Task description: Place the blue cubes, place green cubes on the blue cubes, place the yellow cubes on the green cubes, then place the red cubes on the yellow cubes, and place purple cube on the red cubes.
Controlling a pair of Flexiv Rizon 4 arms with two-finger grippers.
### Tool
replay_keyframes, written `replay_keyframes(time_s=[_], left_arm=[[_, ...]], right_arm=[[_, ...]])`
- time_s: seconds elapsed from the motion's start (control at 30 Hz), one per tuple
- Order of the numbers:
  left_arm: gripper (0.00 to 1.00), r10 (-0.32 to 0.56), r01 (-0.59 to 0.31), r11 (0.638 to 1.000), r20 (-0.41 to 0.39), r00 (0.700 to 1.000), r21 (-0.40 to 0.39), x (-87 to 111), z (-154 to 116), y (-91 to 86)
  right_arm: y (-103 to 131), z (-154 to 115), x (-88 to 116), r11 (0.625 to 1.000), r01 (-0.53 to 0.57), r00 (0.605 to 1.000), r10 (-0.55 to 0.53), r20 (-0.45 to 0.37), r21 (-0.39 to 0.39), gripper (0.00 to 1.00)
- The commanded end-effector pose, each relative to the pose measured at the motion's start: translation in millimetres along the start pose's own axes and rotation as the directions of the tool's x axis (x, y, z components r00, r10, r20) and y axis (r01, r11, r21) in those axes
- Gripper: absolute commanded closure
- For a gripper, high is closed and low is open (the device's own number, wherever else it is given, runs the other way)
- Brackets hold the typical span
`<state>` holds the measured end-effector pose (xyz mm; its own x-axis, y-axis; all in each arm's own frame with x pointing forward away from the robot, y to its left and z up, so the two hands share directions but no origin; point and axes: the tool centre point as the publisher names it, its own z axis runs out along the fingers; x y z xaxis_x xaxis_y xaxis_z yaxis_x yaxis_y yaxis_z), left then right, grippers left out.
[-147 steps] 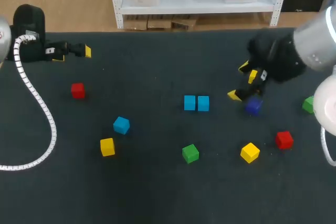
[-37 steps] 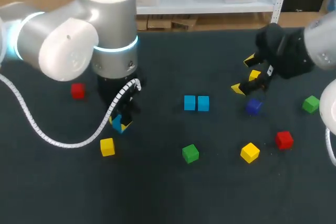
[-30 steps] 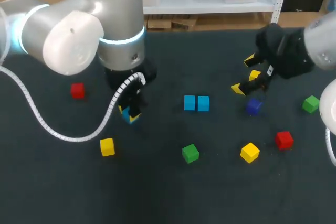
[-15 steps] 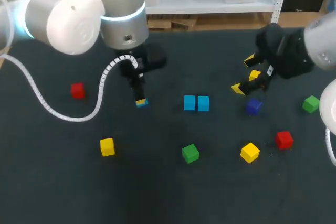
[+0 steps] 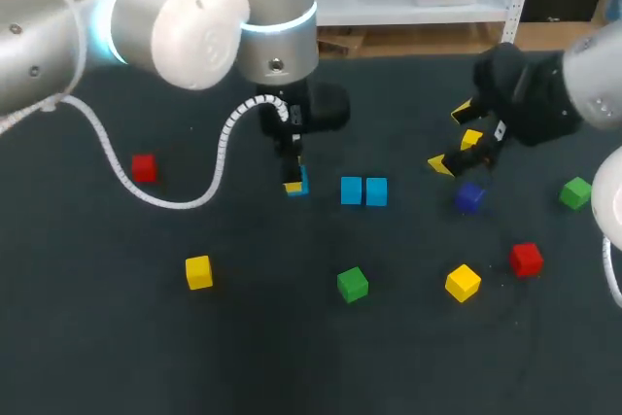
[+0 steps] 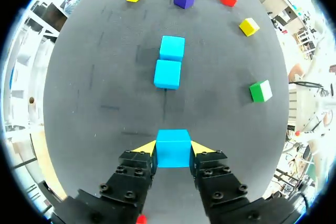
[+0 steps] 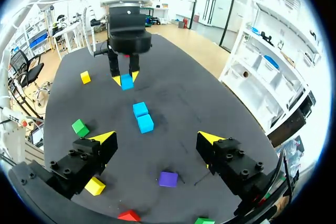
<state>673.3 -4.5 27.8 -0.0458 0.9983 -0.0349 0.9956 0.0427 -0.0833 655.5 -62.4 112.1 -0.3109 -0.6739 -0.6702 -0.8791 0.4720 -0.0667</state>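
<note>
My left gripper (image 5: 293, 180) (image 6: 173, 149) is shut on a blue cube (image 6: 172, 148) (image 5: 299, 182), held just left of two blue cubes (image 5: 363, 190) (image 6: 169, 62) that sit side by side mid-table. My right gripper (image 5: 465, 147) (image 7: 157, 139) hangs open above the purple cube (image 5: 469, 197) (image 7: 168, 179) with nothing between its fingers. Green cubes lie at front centre (image 5: 353, 284) and far right (image 5: 575, 192). Yellow cubes sit front left (image 5: 198, 271) and front right (image 5: 463, 282). Red cubes rest at left (image 5: 144, 168) and right (image 5: 526, 259).
The dark table (image 5: 292, 357) carries only the scattered cubes. A white cable (image 5: 155, 191) trails from my left arm over the table's left half.
My left arm has carried the blue cube rightward from the front left toward the pair of blue cubes. The right arm has kept still.
</note>
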Motion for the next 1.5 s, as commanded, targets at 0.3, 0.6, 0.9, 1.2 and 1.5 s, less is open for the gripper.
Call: replay_keyframes(time_s=[0.3,0.6,0.9,1.2,1.5], left_arm=[[1.00,0.079,-0.077,0.996,-0.046,0.996,0.042,-20.8,11.2,11.4],[1.00,0.078,-0.070,0.993,-0.079,0.994,0.096,-35.1,23.1,12.1],[1.00,0.070,-0.060,0.991,-0.080,0.994,0.117,-38.3,25.8,19.4],[1.00,0.099,-0.086,0.988,-0.102,0.990,0.126,-39.5,27.3,22.9],[1.00,0.116,-0.102,0.985,-0.100,0.988,0.138,-42.4,28.1,20.4]], right_arm=[[-0.7,0.2,0.3,1.000,0.000,1.000,0.000,0.002,-0.003,0.00],[-0.7,0.2,0.3,1.000,0.000,1.000,0.000,0.002,-0.003,0.00],[-0.7,0.2,0.3,1.000,0.000,1.000,0.000,0.002,-0.003,0.00],[-0.7,0.2,0.3,1.000,0.000,1.000,0.000,0.002,-0.003,0.00],[-0.7,0.2,0.3,1.000,0.000,1.000,0.000,0.002,-0.003,0.00]])
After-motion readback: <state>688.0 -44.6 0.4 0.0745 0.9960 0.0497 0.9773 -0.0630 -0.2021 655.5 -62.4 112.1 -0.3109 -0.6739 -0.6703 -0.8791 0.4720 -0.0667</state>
